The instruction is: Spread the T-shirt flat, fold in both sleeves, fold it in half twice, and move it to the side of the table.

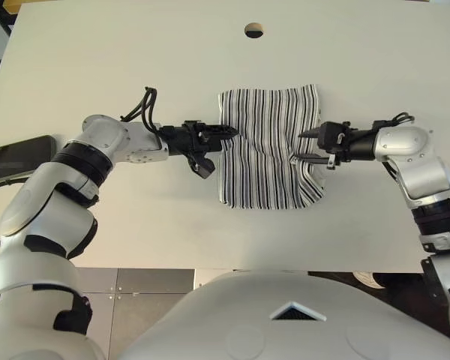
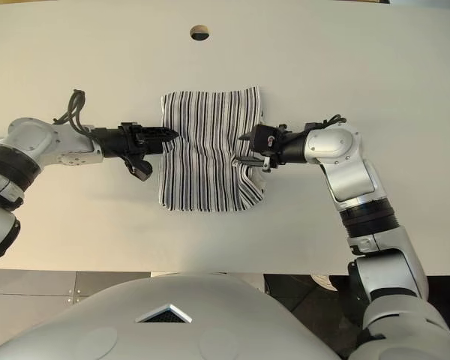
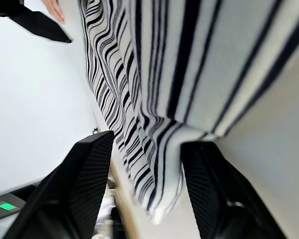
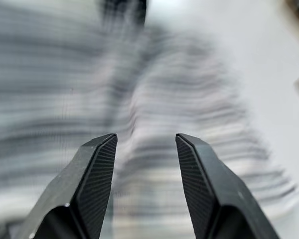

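A white table (image 1: 97, 60) fills the space in front of the robot, with a small round hole (image 1: 253, 30) near its far edge. The striped T-shirt (image 1: 266, 146) lies about mid-table, folded into a rough rectangle, rumpled along its right side and near corner. The left gripper (image 1: 220, 151) sits at the shirt's left edge with its jaws partly open; from the wrist, the folded edge hangs between the two dark fingers (image 3: 89, 184) without being pinched. The right gripper (image 1: 296, 147) reaches in from the opposite side, at the shirt's right edge, and its jaws are parted too, with the stripes showing in the gap between its fingers (image 4: 94, 174).
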`<state>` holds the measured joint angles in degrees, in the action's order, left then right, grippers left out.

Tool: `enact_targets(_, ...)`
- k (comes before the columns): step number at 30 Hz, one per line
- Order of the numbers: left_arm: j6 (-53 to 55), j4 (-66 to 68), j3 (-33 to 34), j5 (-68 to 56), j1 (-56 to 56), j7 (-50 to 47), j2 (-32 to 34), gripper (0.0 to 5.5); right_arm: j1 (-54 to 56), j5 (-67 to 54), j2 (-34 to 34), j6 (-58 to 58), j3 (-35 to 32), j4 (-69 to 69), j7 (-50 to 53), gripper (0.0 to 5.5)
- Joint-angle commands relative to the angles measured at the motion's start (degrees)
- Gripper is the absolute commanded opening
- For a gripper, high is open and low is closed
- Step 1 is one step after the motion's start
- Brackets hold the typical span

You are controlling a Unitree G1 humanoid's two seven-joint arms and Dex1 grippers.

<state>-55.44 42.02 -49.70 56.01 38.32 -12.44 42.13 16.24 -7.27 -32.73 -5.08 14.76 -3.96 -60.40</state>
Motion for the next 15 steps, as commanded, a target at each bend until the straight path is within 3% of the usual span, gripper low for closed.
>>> enact_targets(1,-5.96,1.91,5.97,-17.02,-4.07,9.37,2.67,2.43,0.18,-9.02,1.25,-1.43,-7.23,0.87,-1.1,2.18)
enact_targets(7,-5.29,-13.16,7.65,-54.31,-15.33,32.57,12.87,2.43,-6.73,-15.52,-4.93,5.54,-14.93,0.83,-10.67,2.18)
enact_targets(10,-3.03,-17.27,8.07,-59.44,-20.38,42.89,17.29,2.75,-13.04,-15.03,-9.73,11.68,-17.99,0.28,-15.96,2.18)
enact_targets(15,-2.98,-14.52,10.45,-49.8,-26.05,47.85,16.56,3.47,-14.85,-7.69,-14.61,24.18,-16.89,-4.96,-19.22,2.42)
